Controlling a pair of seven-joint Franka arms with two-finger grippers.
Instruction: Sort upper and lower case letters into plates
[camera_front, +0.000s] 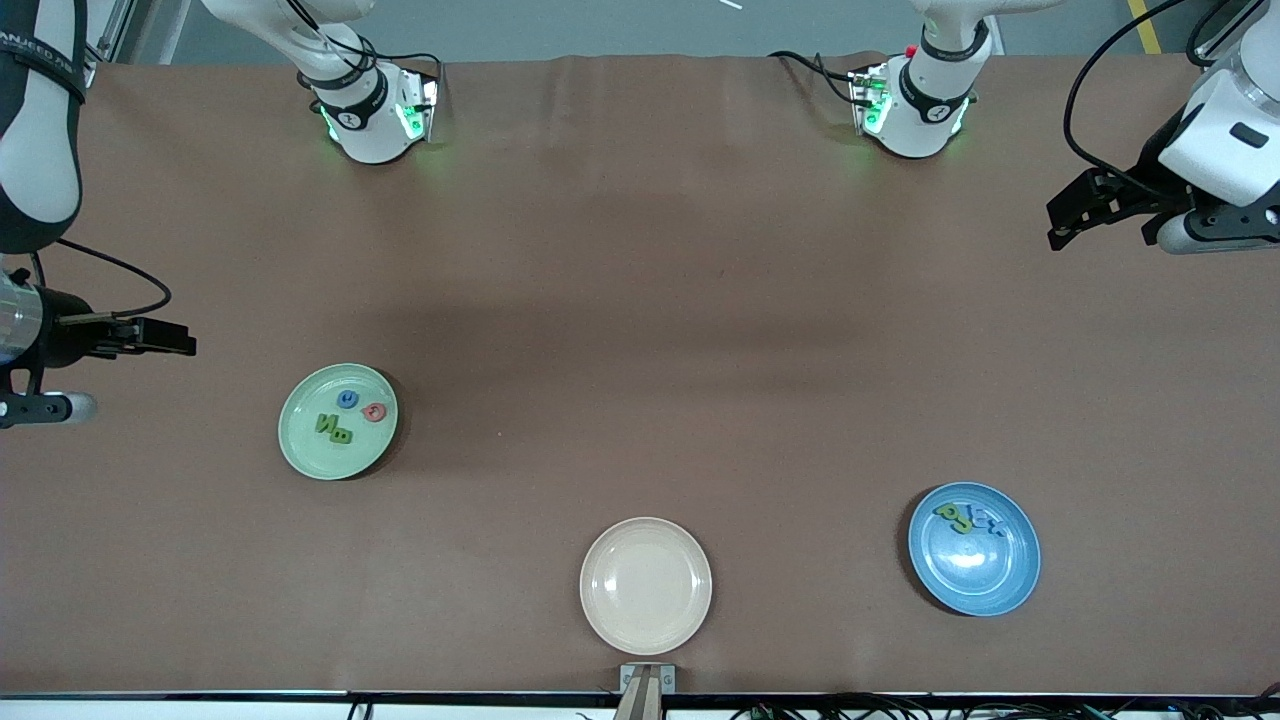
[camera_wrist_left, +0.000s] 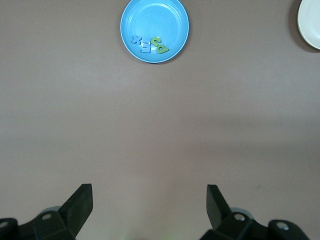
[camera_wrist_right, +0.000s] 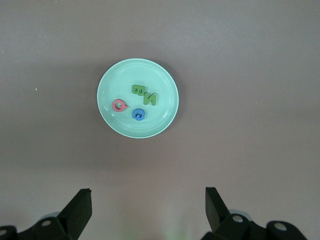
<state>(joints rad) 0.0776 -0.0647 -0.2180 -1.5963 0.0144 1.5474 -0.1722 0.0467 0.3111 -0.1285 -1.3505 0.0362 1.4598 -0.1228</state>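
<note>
Mint plate holds 4 letters, blue plate 4; both claws wide.

The letters in the blue plate bunch together, too small to read in the front view. The cream plate is cut off at the left wrist view's edge. Both arms run off the front view's sides.

light: even, overhead; shadows: soft, beside plates; glare: blue plate; focus: sharp
</note>
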